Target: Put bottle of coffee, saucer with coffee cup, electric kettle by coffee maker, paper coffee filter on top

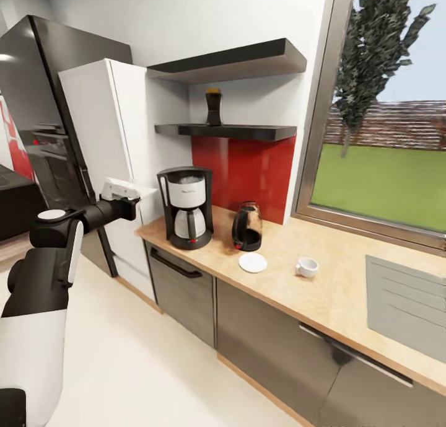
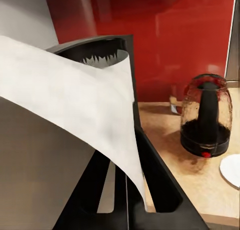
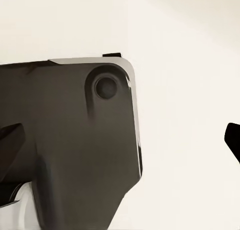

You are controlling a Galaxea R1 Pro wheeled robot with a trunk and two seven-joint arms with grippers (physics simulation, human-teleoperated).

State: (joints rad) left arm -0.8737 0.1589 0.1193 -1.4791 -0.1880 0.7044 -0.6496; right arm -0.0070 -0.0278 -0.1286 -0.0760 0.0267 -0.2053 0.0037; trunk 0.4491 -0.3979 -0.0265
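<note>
My left gripper [image 1: 130,201] is shut on a white paper coffee filter [image 1: 120,189], held just left of the counter's end. In the left wrist view the filter [image 2: 75,99] curls over the dark fingers [image 2: 160,182] and hides their tips. The black coffee maker [image 1: 186,207] stands on the countertop [image 1: 347,303], with the dark electric kettle [image 1: 248,227] right beside it. A white saucer [image 1: 253,263] and a white cup [image 1: 306,266] lie apart in front of the kettle. The coffee bottle [image 1: 214,106] stands on the lower shelf [image 1: 248,131]. In the right wrist view one fingertip [image 3: 234,140] sits at the picture's edge, the jaws spread wide.
A white fridge [image 1: 111,136] and a dark oven column [image 1: 43,105] stand left of the counter. A sink drainer [image 1: 406,312] lies at the counter's right, under the window [image 1: 390,117]. The right wrist view looks down on pale floor [image 3: 180,64] and a dark part of my body [image 3: 70,130].
</note>
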